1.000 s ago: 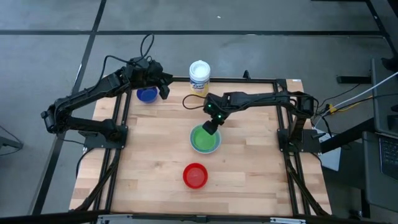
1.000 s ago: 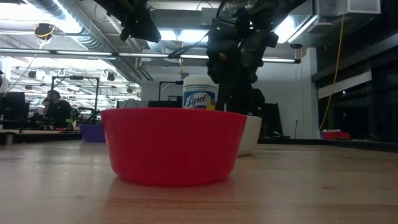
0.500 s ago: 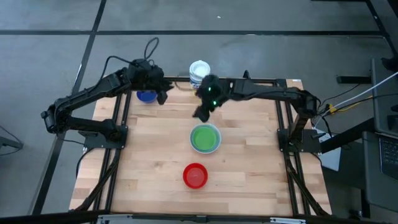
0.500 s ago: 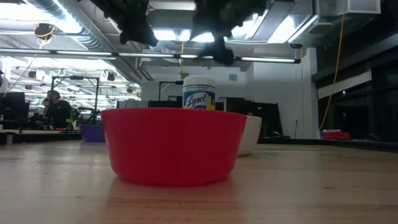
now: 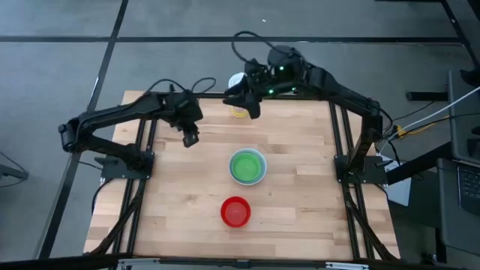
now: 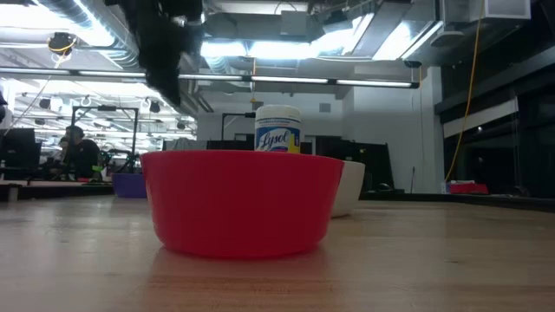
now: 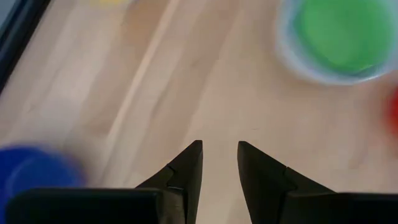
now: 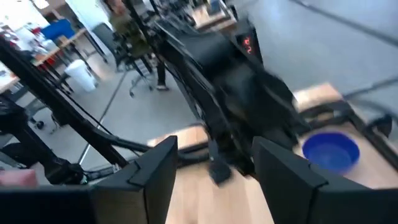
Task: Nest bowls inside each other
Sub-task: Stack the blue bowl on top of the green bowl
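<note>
High view: green bowl (image 5: 247, 166) lies well apart from left gripper (image 5: 190, 138).

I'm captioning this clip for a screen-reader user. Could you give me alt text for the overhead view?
A wooden table seen from above: a green bowl nested in a pale outer bowl sits mid-table, with a red bowl nearer the front edge. The left pincer hangs empty over bare wood left of the green bowl, while the right pincer is raised at the back edge by a white-lidded canister.
</note>
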Motion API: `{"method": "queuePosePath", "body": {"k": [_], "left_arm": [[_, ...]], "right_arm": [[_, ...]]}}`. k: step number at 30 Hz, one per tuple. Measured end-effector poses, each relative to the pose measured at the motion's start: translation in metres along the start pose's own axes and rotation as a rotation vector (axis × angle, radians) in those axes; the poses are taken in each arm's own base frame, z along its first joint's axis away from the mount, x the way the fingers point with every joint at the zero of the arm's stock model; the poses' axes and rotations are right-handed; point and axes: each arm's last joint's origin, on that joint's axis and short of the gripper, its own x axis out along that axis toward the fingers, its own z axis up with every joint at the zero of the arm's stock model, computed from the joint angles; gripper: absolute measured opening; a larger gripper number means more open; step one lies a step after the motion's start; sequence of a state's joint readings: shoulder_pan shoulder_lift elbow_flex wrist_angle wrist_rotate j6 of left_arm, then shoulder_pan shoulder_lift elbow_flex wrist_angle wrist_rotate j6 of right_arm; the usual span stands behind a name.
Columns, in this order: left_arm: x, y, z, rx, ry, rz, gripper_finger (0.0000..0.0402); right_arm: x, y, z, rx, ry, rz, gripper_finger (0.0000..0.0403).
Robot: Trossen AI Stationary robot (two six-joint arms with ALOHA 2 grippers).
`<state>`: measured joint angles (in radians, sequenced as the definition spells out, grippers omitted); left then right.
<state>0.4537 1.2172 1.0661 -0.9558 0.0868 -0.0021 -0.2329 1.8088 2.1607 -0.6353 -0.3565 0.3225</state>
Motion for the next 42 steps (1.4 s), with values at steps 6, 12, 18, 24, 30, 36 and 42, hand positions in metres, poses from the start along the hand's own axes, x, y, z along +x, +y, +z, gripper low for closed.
{"method": "queuePosePath", "body": {"k": [6, 12, 18, 24, 30, 36, 42], "left_arm": [[0.036, 0.022, -0.011, -0.081, 0.125, 0.052, 0.0104], [0.052, 0.054, -0.017, -0.181, 0.165, 0.127, 0.0136], [0.048, 0.078, -0.024, -0.259, 0.169, 0.173, 0.0172], [0.043, 0.096, -0.029, -0.274, 0.177, 0.223, 0.0182], [0.04, 0.106, -0.033, -0.281, 0.173, 0.215, 0.0181], [0.048, 0.114, -0.038, -0.318, 0.215, 0.152, 0.0181], [0.069, 0.12, -0.039, -0.304, 0.293, 0.119, 0.0182]], "right_arm": [[-0.011, 0.011, 0.012, -0.042, -0.047, 0.029, 0.0219], [-0.01, 0.012, 0.009, -0.039, -0.011, 0.07, 0.0212], [-0.01, 0.013, 0.008, -0.033, 0.01, 0.114, 0.0202], [-0.01, 0.013, 0.008, -0.009, 0.014, 0.123, 0.0204], [-0.011, 0.014, 0.008, 0.02, 0.02, 0.135, 0.0212], [-0.011, 0.014, 0.01, 0.023, 0.008, 0.142, 0.0206], [-0.011, 0.015, 0.012, 0.033, -0.009, 0.155, 0.0199]]}}
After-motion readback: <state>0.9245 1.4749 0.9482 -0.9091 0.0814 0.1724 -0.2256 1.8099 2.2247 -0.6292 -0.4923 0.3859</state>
